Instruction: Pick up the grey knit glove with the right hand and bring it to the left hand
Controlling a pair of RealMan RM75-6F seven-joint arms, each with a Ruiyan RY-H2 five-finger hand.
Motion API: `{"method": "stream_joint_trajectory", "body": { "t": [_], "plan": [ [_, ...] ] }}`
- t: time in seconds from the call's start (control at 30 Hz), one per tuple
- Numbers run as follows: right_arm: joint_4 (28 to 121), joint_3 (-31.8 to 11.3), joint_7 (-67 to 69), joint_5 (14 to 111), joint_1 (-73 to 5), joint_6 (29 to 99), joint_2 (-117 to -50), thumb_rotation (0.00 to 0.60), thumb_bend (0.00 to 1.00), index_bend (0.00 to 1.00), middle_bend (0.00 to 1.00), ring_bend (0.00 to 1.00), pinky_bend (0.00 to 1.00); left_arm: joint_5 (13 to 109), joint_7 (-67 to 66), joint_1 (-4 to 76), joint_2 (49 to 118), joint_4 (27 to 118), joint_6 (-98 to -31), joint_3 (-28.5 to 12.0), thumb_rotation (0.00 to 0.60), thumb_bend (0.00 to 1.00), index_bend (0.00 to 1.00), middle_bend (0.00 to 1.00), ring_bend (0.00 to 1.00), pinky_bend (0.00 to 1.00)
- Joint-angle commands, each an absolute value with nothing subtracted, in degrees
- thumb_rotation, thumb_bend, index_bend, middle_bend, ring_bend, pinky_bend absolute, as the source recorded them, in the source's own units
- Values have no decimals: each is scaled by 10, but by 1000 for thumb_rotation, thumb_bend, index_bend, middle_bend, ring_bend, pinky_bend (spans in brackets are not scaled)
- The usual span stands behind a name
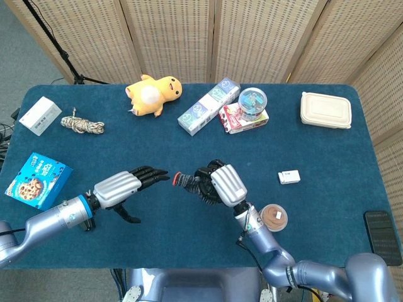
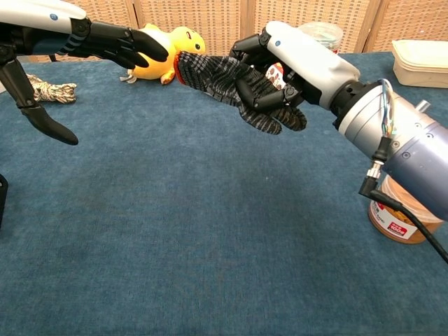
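Observation:
My right hand grips the grey knit glove above the table's middle. The glove's red-edged cuff points left toward my left hand. That hand is open, with its dark fingers stretched out flat and its thumb hanging below. Its fingertips come very close to the cuff; I cannot tell whether they touch it. Part of the glove is hidden inside the right hand's curled fingers.
A yellow plush duck, long box, clear tub and red pack lie at the back. Rope and white box sit far left, a cookie box left. A brown-lidded jar stands beside my right forearm.

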State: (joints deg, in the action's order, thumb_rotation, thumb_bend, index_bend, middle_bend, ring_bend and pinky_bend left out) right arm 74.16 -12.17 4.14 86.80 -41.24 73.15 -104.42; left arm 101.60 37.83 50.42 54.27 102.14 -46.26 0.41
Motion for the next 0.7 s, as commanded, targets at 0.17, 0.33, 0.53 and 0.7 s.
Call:
{"method": "stream_joint_trajectory", "body": {
  "t": [0.17,0.33,0.53,0.7],
  "plan": [
    [744,-124,41,869,-410,736,-1044,600,644,568,602,600,348,984,318,511,542,1052,-441,1,600,0,0,0,0,0],
    [753,-122,36,873,-408,740,-1041,600,644,569,601,600,346,952,288,514,548,1064,-435,-10,600,0,0,0,0,0],
    [762,-123,32,874,-407,741,-1043,600,644,569,602,600,344,923,265,520,551,1078,-424,-21,600,0,0,0,0,0],
    [763,-126,31,873,-408,740,-1045,600,643,570,602,600,343,910,252,523,556,1086,-415,-24,600,0,0,0,0,0]
  ]
}}
